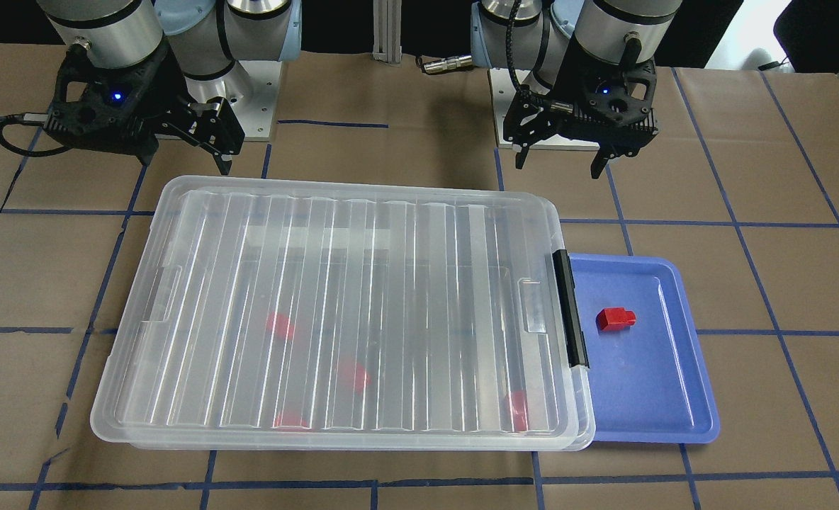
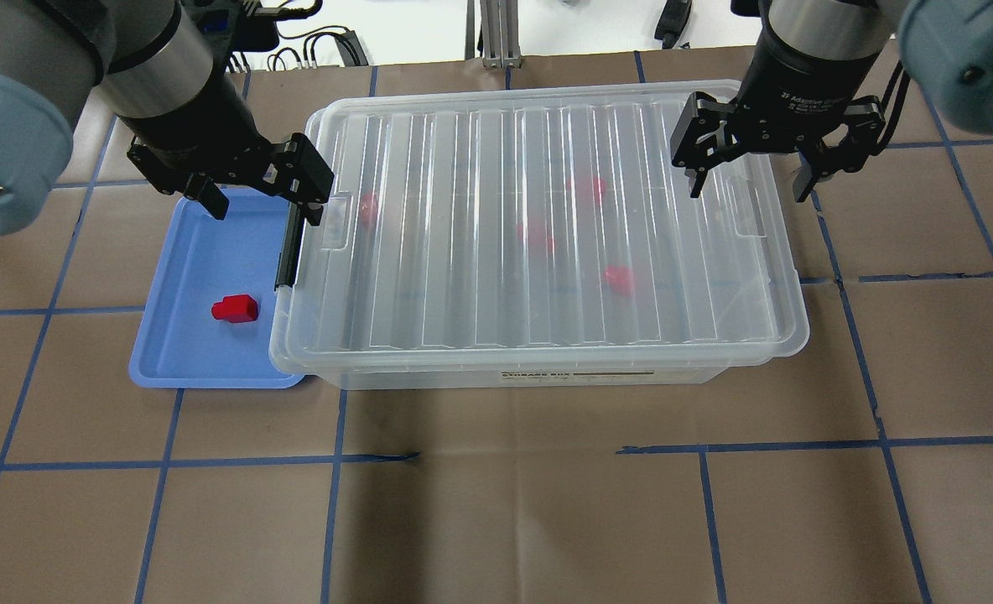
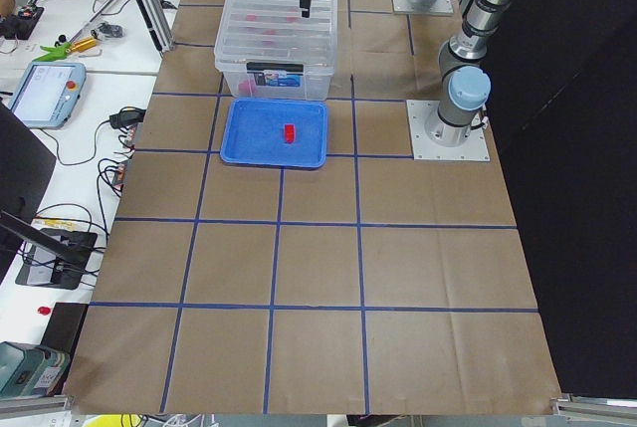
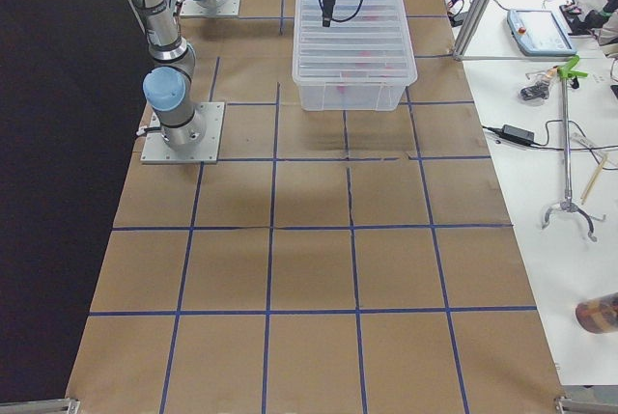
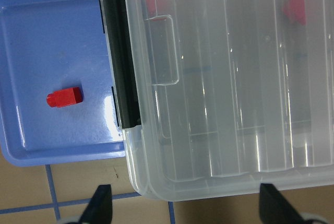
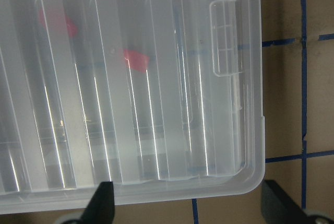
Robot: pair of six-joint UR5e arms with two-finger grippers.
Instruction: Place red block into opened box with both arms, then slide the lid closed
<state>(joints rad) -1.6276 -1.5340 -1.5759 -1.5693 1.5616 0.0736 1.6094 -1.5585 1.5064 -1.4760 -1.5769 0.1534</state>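
Five red pieces are being counted in all: one red block is lying in the open on the single blue tray, on its side with its stub pointing away from the box, and four more red blocks are being seen as blurred patches through the ribbed plastic. One box is being shown on the table, with its clip end touching the tray. One lid is resting on top of it, covering nearly all of the opening and sitting slightly off square to the rim. One black clip is being picked out on the short side next to the tray. Two arms are being held above the scene. The left gripper is hovering over the tray's edge and the clip end, its fingers spread apart and nothing between them. The right gripper is hanging over the lid's opposite short end, likewise spread wide and empty. One label is being made out on the box's long wall; it seems to read "STORAGE BOX", the smaller print being too fine to tell. On the right wrist, "2F Adaptive" is being read in white letters.
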